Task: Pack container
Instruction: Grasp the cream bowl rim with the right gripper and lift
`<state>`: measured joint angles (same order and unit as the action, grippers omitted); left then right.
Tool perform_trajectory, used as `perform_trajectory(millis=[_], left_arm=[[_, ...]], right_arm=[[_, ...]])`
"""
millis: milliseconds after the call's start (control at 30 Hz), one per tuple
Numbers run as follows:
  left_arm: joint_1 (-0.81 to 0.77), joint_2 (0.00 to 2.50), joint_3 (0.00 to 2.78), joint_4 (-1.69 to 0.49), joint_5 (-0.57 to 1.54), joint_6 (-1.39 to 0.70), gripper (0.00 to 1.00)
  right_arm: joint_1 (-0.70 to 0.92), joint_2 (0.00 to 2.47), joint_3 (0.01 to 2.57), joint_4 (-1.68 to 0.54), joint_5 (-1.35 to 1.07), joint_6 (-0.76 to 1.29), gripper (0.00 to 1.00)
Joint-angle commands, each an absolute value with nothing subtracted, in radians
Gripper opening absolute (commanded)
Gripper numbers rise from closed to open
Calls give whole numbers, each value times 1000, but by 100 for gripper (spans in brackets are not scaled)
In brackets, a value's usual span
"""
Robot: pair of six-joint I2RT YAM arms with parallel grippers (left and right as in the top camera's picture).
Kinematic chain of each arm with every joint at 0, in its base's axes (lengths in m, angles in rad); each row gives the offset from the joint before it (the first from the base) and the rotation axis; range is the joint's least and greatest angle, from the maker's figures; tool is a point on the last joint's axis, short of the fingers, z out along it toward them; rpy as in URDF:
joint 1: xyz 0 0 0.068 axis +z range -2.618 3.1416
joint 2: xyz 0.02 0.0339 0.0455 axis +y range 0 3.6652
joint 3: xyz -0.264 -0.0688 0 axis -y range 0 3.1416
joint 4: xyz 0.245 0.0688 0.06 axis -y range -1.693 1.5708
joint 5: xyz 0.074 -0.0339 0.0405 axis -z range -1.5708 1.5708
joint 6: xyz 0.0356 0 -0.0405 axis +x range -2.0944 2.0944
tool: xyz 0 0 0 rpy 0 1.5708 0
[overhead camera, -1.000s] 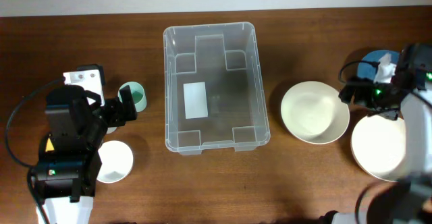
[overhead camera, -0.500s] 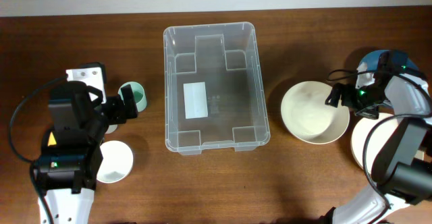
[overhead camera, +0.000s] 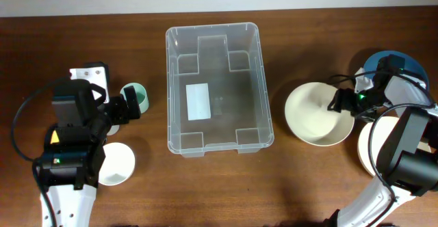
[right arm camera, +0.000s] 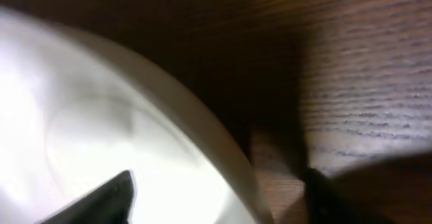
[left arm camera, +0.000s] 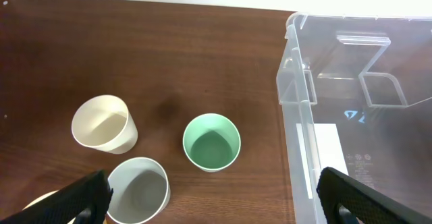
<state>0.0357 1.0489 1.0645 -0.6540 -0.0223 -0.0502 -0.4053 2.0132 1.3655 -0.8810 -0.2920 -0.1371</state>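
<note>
– Where's the container (overhead camera: 219,90)?
– In the middle of the table (overhead camera: 287,179), open side up, between the two arms.
– And the left gripper (overhead camera: 129,107)?
– Fingers spread wide, high above the table, to the container's left.
– The right gripper (overhead camera: 340,104)?
– Spread too. It straddles the right rim of the bowl (overhead camera: 311,114), one finger (right arm camera: 94,200) inside, the other outside, neither pressed to it.
</note>
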Motion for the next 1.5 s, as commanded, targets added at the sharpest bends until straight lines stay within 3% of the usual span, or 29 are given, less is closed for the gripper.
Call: perform_trajectory(millis=[0,67,400,467,667,1033,1467], left_arm=[[40,1053,1085,-648,-21,-56,99],[40,1053,1085,-648,-21,-56,99],[40,1053,1085,-648,-21,-56,99],[40,1053,1085,-648,-21,-56,99],[40,1053,1085,-648,-21,-56,99],[40,1053,1085,-649,-21,-56,100],[40,1053,1085,-649,-21,-56,99]], right_arm=[[-404,2023,1374,-879,-308,-142,52],[-404,2023,1374,-880,-308,-142,40],[-379,2023,1373,-877,-307,-142,14],[-368,2023,1373,-874,-307,-141,4],[-364,2022,1373,-863,-322,-63,4],[-383,1950,1425,-842,-616,89,4],[-271,1613,1552,-848,-455,351,4]])
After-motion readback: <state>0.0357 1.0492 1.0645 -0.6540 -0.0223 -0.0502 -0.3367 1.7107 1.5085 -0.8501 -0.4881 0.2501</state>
